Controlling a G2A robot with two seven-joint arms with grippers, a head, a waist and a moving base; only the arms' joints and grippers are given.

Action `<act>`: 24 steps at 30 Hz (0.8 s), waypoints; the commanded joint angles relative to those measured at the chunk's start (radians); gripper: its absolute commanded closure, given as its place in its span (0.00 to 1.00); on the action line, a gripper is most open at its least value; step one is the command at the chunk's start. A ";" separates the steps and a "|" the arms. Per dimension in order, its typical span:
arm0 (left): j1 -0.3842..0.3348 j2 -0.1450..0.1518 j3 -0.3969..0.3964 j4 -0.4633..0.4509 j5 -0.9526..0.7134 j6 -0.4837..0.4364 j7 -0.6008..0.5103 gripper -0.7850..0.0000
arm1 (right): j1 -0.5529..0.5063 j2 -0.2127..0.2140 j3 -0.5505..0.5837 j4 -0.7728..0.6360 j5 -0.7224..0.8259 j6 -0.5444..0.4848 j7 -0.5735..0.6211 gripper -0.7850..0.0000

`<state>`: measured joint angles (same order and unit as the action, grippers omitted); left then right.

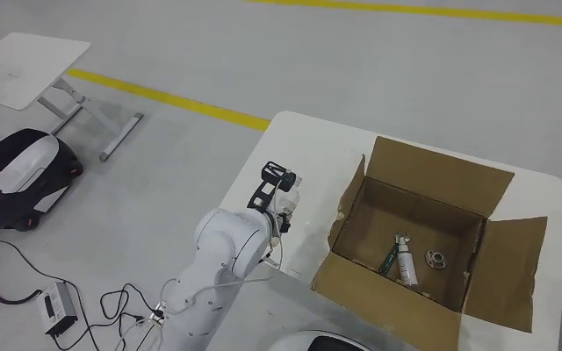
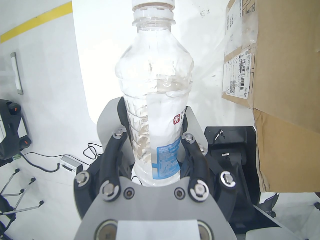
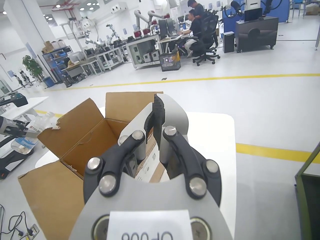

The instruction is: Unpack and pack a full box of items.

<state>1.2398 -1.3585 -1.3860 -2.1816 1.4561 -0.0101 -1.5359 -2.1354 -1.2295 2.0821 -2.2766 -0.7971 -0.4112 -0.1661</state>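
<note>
L gripper (image 2: 155, 116): jaws clamped on water bottle's lower half, at the label.
Water bottle (image 2: 153, 76): clear plastic w/ white cap on and blue-white label. Held off the tabletop near its edge, on robot's left of the box, not touching it.
R gripper (image 3: 160, 116): jaws together, nothing betw. them. Sits up near the box, touching nothing.
Box (image 1: 421, 206): brown cardboard, open, all flaps folded outward. Stands on the tabletop; shipping labels on one outer side.
In box: white spray bottle (image 1: 407, 261) lying on its side on the bottom. Thin green tube (image 1: 388, 260) just beside it. Small round metal part (image 1: 435, 258) near its other side, apart from it.
Tabletop (image 1: 299, 140): white, rounded corners.
Floor (image 1: 263, 53): grey w/ yellow lines.
</note>
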 commanded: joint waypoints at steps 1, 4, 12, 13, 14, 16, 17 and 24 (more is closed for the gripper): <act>0.016 0.001 0.013 0.024 0.005 -0.024 0.031 1.00 | -0.001 -0.002 -0.001 0.008 -0.005 -0.006 -0.006 1.00; 0.028 0.003 0.026 0.075 0.043 -0.034 0.069 1.00 | -0.003 -0.005 0.006 0.022 -0.004 -0.010 -0.011 1.00; 0.012 0.007 0.018 0.279 0.082 -0.041 0.144 1.00 | -0.005 -0.011 0.026 0.051 0.005 -0.022 -0.014 1.00; 0.011 0.006 0.020 0.304 0.078 -0.043 0.159 1.00 | -0.003 -0.012 0.028 0.053 0.006 -0.024 -0.012 1.00; 0.008 0.007 0.022 0.329 0.083 -0.042 0.175 1.00 | -0.002 -0.013 0.029 0.056 0.008 -0.025 -0.010 1.00; 0.004 0.006 0.029 0.369 0.084 -0.043 0.207 1.00 | 0.002 -0.014 0.031 0.059 0.009 -0.029 -0.007 1.00; 0.001 0.006 0.031 0.391 0.085 -0.040 0.214 1.00 | 0.004 -0.014 0.032 0.061 0.010 -0.030 -0.006 1.00; -0.028 0.001 0.057 0.490 0.072 -0.025 0.257 1.00 | 0.015 -0.019 0.024 0.064 0.003 -0.035 0.010 1.00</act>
<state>1.2160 -1.3567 -1.3329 -1.7069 1.5293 -0.0375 -1.2823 -2.1232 -1.2477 2.1084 -2.2125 -0.7919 -0.4456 -0.1587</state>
